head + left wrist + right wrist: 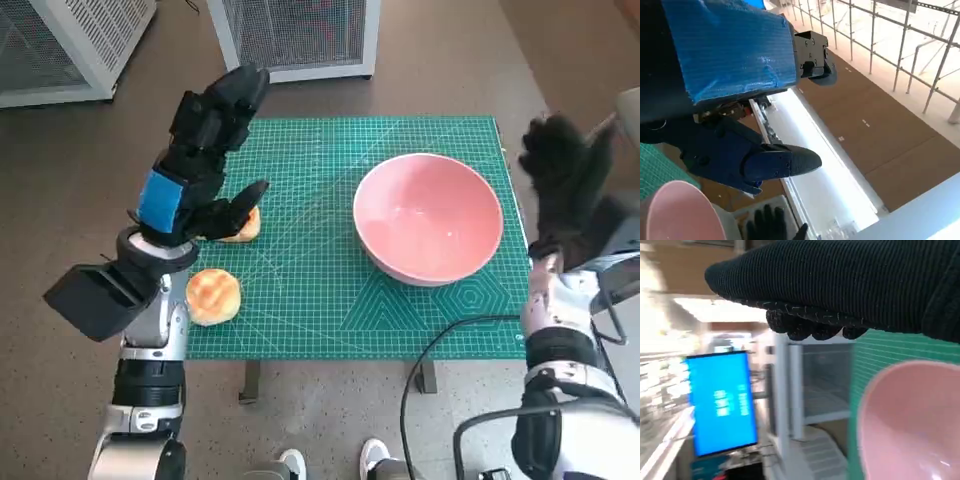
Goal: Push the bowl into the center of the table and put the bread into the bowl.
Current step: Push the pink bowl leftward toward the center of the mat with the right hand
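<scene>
Head view shows the left hand (205,150) raised over the green mat (320,290) with its fingers spread and nothing in them; one bread roll (243,224) lies just beneath its thumb, and a second roll (212,296) sits nearer the robot, beside that wrist. Well to its right the pink bowl (428,218) rests on the mat, and out past the mat's right edge the gloved right hand (560,170) hangs apart from the rim, fingers splayed and empty.

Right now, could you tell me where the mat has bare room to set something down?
Free: the mat between the bread rolls and the pink bowl, and its far strip behind the bowl. Crowded: the left edge, under the left hand.
</scene>
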`<state>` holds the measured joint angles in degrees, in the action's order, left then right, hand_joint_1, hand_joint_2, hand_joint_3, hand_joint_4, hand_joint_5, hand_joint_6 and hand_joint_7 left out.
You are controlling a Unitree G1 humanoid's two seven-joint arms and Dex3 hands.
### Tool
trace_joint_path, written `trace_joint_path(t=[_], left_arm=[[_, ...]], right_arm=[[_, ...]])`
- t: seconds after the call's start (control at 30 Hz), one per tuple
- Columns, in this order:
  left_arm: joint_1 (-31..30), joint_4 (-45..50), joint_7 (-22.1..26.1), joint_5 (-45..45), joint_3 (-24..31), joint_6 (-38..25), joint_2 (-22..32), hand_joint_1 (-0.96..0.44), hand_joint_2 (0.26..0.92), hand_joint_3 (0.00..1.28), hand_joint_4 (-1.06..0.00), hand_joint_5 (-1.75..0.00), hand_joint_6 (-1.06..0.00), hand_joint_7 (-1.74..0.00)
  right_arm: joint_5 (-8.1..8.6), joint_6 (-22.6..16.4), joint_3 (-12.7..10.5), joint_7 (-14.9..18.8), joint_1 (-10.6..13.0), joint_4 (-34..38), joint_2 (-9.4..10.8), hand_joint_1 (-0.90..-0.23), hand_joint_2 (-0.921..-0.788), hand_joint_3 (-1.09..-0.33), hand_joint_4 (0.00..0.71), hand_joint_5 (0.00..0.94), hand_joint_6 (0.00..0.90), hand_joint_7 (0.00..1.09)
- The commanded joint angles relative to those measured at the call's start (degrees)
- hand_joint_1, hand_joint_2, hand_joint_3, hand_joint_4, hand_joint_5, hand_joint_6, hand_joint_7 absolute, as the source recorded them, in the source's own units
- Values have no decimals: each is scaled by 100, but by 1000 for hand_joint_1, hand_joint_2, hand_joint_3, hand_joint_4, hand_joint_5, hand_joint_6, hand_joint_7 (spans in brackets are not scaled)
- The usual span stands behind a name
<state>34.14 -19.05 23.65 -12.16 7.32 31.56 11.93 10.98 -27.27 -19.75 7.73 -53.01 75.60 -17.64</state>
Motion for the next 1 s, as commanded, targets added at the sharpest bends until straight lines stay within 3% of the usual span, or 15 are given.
trace_joint_path(t=[0.03,0.3,0.4,0.63,1.0], left_arm=[[-96,-34,-55,63,66,150,88,-579,921,388,-155,0,1,-547],[-177,-62,-80,74,131,209,172,-606,921,385,-157,-2,1,-527],[-215,-56,-68,42,156,206,198,-607,921,383,-160,-3,1,-525],[-319,30,-74,8,214,172,238,-601,921,380,-168,-7,-5,-520],[-511,203,-152,-1,308,124,302,-603,921,372,-177,-5,-37,-465]], right_arm=[[-94,340,-33,-181,153,108,169,-567,-921,-782,125,7,41,400],[-163,652,-44,-283,128,127,436,-578,-921,-785,145,14,51,391],[-90,731,-130,-206,115,128,551,-581,-921,-784,152,15,51,386],[3,749,-313,33,80,117,765,-563,-921,-777,169,15,61,384],[-50,780,-367,80,-98,112,1046,-546,-921,-805,156,3,74,401]])
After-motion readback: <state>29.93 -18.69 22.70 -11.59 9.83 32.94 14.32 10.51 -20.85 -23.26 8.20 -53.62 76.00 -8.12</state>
